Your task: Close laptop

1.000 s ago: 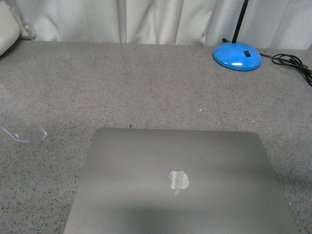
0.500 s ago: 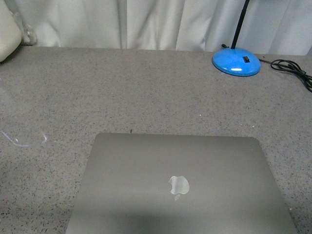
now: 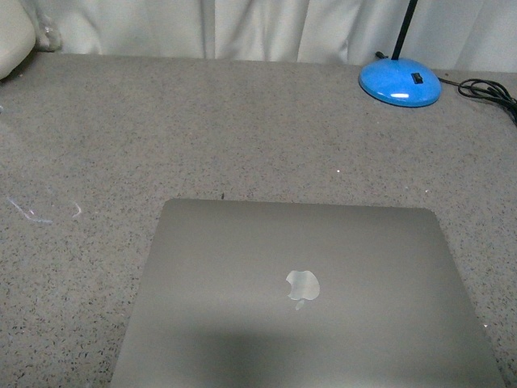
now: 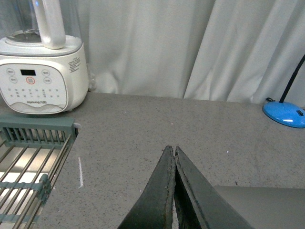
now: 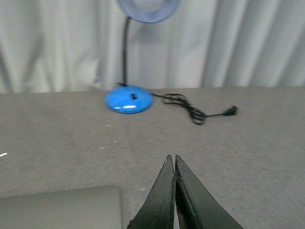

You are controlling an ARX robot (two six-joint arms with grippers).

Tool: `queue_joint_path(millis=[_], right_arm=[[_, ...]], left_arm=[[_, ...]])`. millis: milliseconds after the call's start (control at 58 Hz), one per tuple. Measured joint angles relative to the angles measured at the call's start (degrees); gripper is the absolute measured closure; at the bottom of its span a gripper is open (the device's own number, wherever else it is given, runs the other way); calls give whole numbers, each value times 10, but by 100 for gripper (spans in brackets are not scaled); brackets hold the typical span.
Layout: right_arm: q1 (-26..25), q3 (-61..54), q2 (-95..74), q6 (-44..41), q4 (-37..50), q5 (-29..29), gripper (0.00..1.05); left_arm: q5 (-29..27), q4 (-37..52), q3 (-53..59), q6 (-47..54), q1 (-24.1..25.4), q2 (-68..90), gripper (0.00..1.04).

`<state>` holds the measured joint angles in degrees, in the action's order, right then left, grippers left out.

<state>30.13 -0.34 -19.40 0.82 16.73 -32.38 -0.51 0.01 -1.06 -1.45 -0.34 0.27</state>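
Note:
The space-grey laptop (image 3: 307, 299) lies on the grey speckled table with its lid down flat and the shiny apple logo facing up, in the near middle of the front view. Neither arm shows in the front view. My left gripper (image 4: 172, 149) is shut and empty, held above the table beside the laptop's corner (image 4: 267, 205). My right gripper (image 5: 171, 157) is shut and empty, above the table beside another corner of the laptop (image 5: 62, 207).
A blue lamp base (image 3: 400, 84) with a black cord (image 3: 489, 90) stands at the back right. A white blender base (image 4: 40, 78) and a green dish rack (image 4: 28, 157) stand at the left. White curtains hang behind the table.
The front view has shifted slightly, so the laptop and lamp sit a little further right in the picture. The laptop lid stays flat.

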Motion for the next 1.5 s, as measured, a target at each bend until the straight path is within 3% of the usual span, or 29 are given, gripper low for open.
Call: queue_joint_path(millis=[52,121,500,603,707,1172,1500], right_arm=[[-50,1,108,-2,-78,76,104],[-89,2,164,-3,-114,119,104],[-207,6,185,-6,-158,237,104],[-276,7,191,-7,-167,317,104],[-299,7,191,-6,-167,318,104],[-300,7,191,-6,-167,323,104],[-300,7,191,-7,-167,323,48]], left_arm=[[3,0,0,4,0,0,101],[6,0,0,6,1,-1,101],[5,0,0,10,1,-1,101],[5,0,0,10,1,-1,101],[5,0,0,10,1,-1,101],[5,0,0,10,1,-1,100],[5,0,0,10,1,-1,44]])
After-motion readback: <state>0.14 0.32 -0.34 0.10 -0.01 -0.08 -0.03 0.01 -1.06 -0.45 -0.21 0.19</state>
